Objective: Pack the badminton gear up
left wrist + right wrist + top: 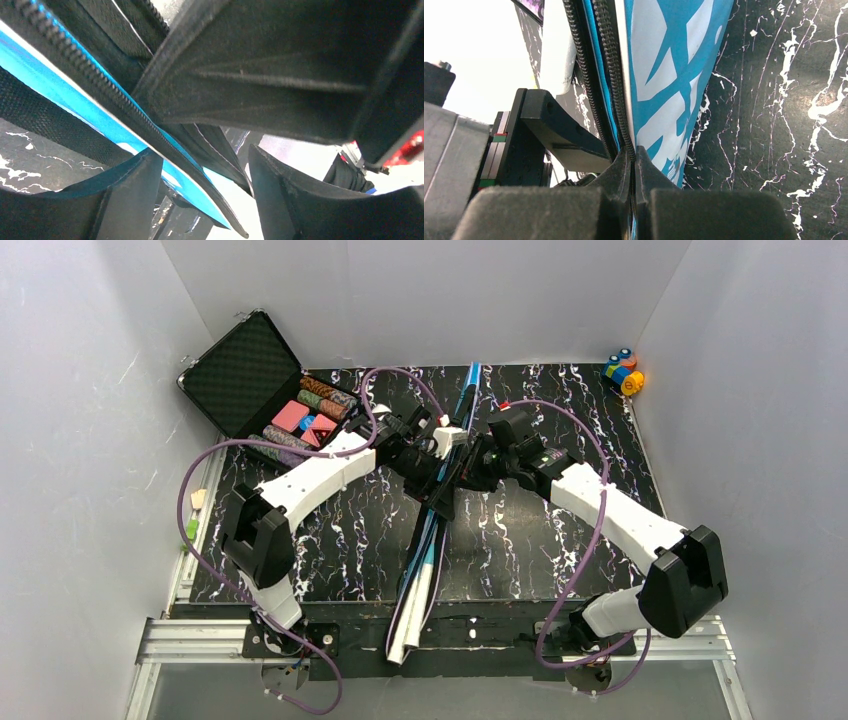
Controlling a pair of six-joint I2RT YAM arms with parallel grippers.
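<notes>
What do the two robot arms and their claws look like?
The left arm and the right arm have white boxy links and bulky black joint housings. A loose purple cable runs along each. The left claw and right claw are matte black with wedge-shaped tips.

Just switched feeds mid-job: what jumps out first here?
The long blue bag runs down the middle, near edge to far. The right gripper is shut on its zipper edge; the left gripper is open close by. An open black case of coloured chips sits far left.
</notes>
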